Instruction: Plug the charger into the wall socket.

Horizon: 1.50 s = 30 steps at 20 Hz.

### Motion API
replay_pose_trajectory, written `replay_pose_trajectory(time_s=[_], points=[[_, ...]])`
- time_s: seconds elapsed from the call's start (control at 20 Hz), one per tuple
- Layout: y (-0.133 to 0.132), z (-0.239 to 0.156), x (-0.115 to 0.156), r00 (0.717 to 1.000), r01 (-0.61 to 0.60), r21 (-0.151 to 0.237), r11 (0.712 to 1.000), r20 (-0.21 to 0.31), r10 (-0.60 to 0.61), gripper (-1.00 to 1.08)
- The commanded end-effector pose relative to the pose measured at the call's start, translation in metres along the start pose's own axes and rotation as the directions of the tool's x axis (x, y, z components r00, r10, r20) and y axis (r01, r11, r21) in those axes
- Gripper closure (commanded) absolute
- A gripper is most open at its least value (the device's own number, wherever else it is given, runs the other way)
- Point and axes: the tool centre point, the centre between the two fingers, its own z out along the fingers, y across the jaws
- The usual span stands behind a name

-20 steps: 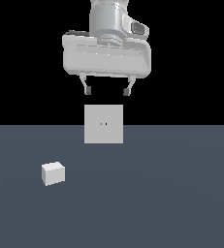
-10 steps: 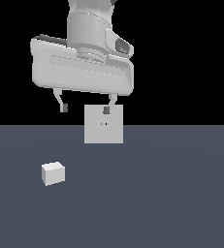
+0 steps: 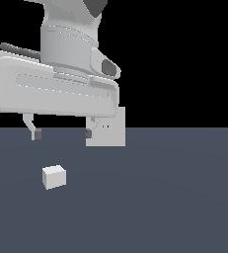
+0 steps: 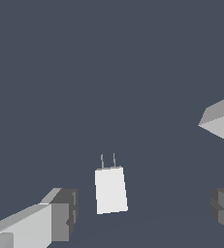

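Charger [image 3: 54, 177]: small white block lying on the dark surface [image 3: 174, 197], toward the exterior view's left, well apart from the wall socket. In the wrist view the charger [image 4: 111, 190] shows 2 thin prongs at 1 short end; its long axis runs along the line of those prongs.

Wall socket [image 3: 111, 129]: flat white square panel, upright on the surface, partly hidden by the arm; 2 tiny holes at centre.

Claw [image 3: 61, 133]: spread wide, holding nothing, raised above the surface and above the charger. Each finger [image 4: 60, 214] ends in a dark pad.
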Motion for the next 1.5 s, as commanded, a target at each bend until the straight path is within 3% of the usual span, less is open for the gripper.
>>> replay_pose_trajectory(time_s=[0.0,0.75,1.45], points=[[-0.008,0.008,-0.004,0.999,0.039,0.007,0.999,-0.014,-0.039,-0.92],[-0.021,0.025,-0.012,0.995,0.100,0.018,0.995,-0.032,-0.099,-0.92],[-0.021,0.070,-0.024,0.994,0.104,0.017,0.994,-0.033,-0.104,-0.92]])
